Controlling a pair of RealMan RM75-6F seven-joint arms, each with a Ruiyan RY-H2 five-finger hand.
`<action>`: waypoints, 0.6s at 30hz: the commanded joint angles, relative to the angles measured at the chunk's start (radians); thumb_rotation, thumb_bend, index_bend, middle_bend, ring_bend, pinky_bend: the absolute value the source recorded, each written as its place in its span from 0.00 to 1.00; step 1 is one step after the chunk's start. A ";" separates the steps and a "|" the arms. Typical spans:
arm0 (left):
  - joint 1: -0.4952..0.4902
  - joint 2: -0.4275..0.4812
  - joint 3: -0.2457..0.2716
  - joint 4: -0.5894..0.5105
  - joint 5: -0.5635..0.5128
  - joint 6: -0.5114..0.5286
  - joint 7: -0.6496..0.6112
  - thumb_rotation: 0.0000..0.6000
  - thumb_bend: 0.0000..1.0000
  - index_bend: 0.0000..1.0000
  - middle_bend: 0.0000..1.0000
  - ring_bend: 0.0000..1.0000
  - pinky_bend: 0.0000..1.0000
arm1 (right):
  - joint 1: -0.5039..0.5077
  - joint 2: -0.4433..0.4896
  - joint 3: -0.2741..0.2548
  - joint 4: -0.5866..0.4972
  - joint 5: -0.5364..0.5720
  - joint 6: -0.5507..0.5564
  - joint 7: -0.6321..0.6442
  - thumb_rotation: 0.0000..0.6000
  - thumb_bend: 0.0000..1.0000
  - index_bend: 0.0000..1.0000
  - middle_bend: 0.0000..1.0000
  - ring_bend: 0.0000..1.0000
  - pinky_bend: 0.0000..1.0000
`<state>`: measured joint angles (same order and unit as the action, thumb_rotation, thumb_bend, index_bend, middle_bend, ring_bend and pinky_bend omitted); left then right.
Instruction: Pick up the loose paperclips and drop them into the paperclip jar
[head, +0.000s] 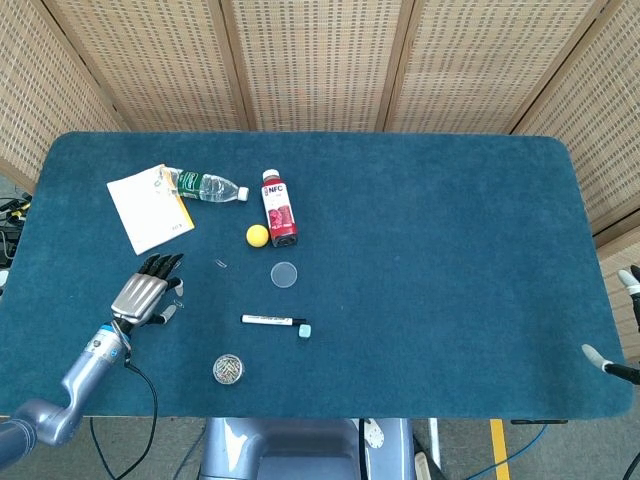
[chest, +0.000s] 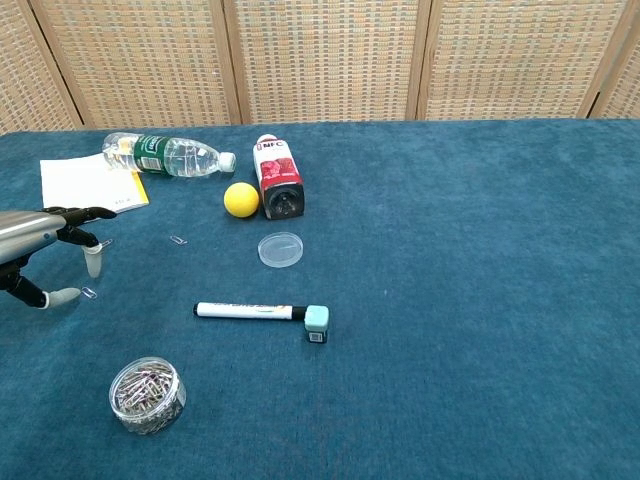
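Head view: left hand (head: 148, 292) low over the table's left edge region, fingers spread, nothing visibly held; paperclip jar (head: 228, 369) near the front edge. Right hand barely seen at the far right; state unclear.

Chest view: fingertips (chest: 93, 262) straddling one loose paperclip (chest: 89, 293), another paperclip (chest: 179, 240) beyond. Likely trouble: thin wire flat on carpet-like cloth, slipping from the pinch or dragged aside.

This looks like a robot test station in a lab rather than a home: a table (head: 420, 260) covered in blue felt, woven cane screens (head: 320, 60) closing it off behind, and cables (head: 140, 430) trailing beneath its front edge.
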<state>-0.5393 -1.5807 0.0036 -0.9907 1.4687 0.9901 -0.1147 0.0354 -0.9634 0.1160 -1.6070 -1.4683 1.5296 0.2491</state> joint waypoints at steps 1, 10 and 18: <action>0.000 -0.001 0.000 0.003 0.000 -0.001 -0.002 1.00 0.37 0.46 0.00 0.00 0.00 | 0.000 0.000 0.000 0.000 0.000 0.000 -0.001 1.00 0.00 0.04 0.00 0.00 0.00; -0.002 -0.013 -0.007 0.022 -0.009 -0.008 -0.008 1.00 0.37 0.46 0.00 0.00 0.00 | 0.002 -0.001 -0.001 0.000 0.000 -0.004 -0.003 1.00 0.00 0.04 0.00 0.00 0.00; -0.002 -0.025 -0.006 0.039 -0.010 -0.015 -0.008 1.00 0.37 0.47 0.00 0.00 0.00 | 0.003 -0.001 -0.001 0.000 0.001 -0.006 -0.004 1.00 0.00 0.04 0.00 0.00 0.00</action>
<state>-0.5414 -1.6058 -0.0024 -0.9519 1.4582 0.9752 -0.1225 0.0383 -0.9648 0.1155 -1.6068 -1.4671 1.5240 0.2446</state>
